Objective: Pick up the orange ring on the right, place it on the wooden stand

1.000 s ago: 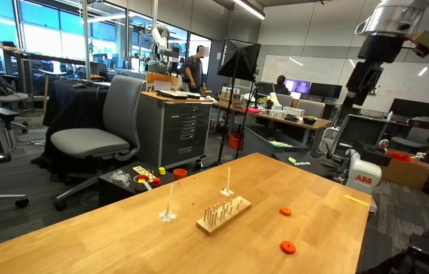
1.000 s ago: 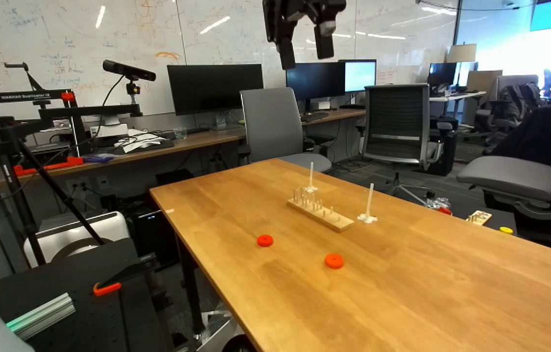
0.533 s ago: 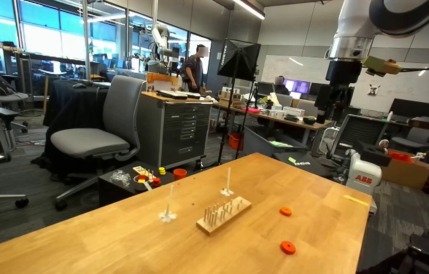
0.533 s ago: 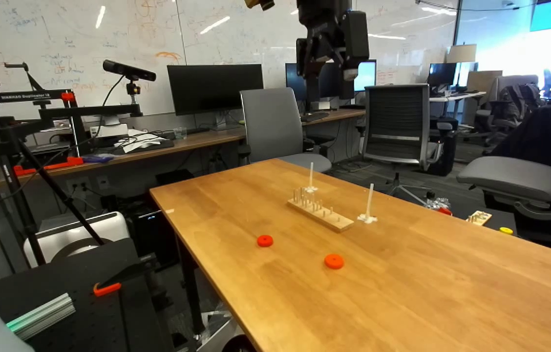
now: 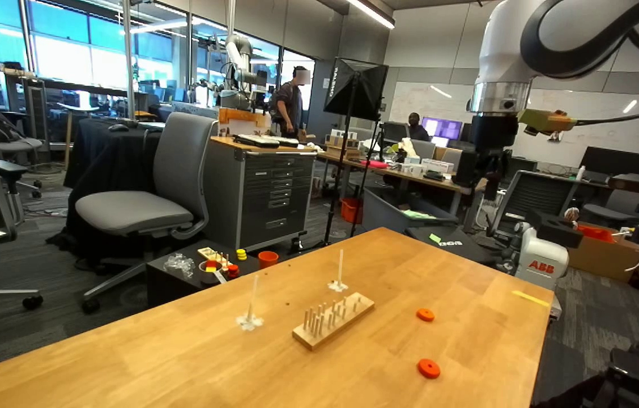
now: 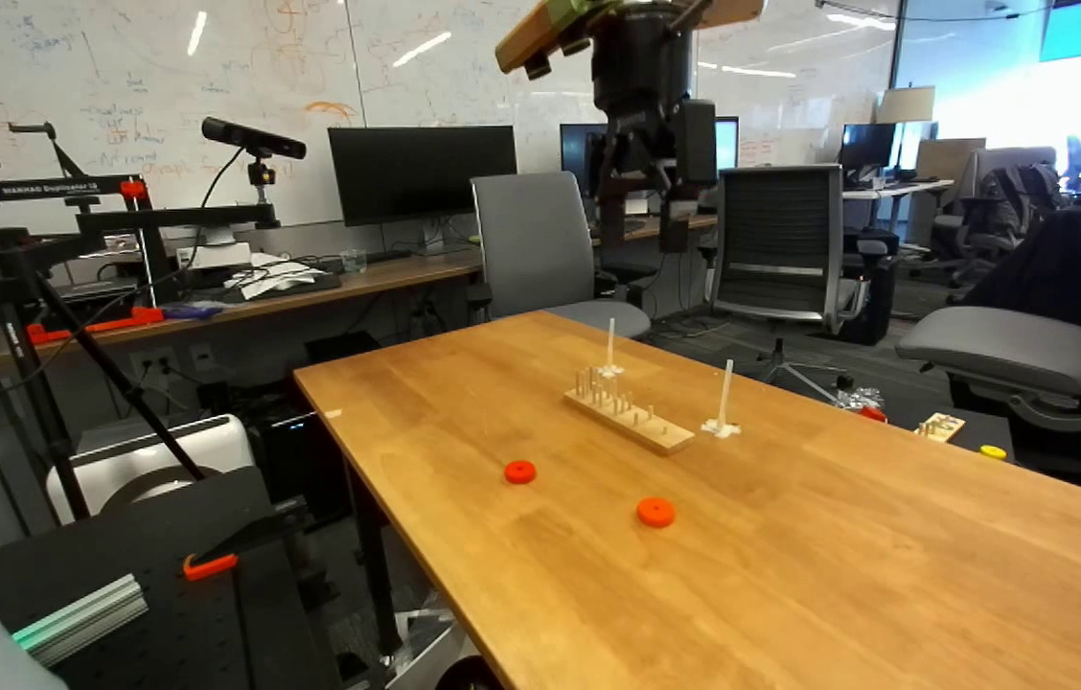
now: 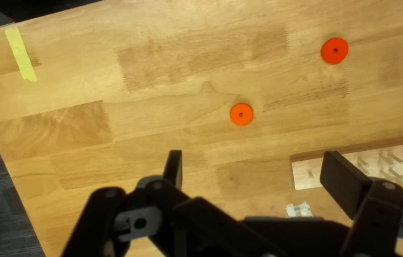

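Observation:
Two alike flat orange-red rings lie on the table; the frames do not settle which is the right-hand one. The ring nearer the wooden stand's sparse end shows in both exterior views and in the wrist view. The second ring lies farther from that end. The wooden stand is a pale board with several short upright pegs, partly hidden by a finger in the wrist view. My gripper is open, empty, pointing down high above the table.
Two thin pale uprights stand taped to the table beside the stand; they also show in an exterior view. Yellow tape marks a table corner. A low black side table holds more small parts.
My arm has come down and swung across above the table, and the gripper has turned from tilted to pointing straight down. The rings and wooden stand have not moved.

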Tool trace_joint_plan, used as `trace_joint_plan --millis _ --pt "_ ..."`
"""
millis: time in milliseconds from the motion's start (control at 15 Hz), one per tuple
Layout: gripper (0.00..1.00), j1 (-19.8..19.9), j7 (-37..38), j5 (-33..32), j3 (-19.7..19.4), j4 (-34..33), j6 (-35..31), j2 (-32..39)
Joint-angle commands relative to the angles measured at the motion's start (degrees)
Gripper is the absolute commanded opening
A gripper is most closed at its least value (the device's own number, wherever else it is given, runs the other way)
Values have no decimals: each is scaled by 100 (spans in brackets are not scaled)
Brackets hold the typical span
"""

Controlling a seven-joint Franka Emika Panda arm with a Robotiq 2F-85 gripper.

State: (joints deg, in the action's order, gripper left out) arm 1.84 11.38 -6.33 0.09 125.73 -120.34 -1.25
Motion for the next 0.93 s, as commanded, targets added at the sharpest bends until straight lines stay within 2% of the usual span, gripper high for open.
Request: trace_joint_plan --millis 0,533,867 --pt "100 -58 232 -42 -25 -700 90 877" --pt "100 -206 532 -75 -172 -1828 198 2522" --pt "100 -389 623 -152 -281 -2128 95 3299"
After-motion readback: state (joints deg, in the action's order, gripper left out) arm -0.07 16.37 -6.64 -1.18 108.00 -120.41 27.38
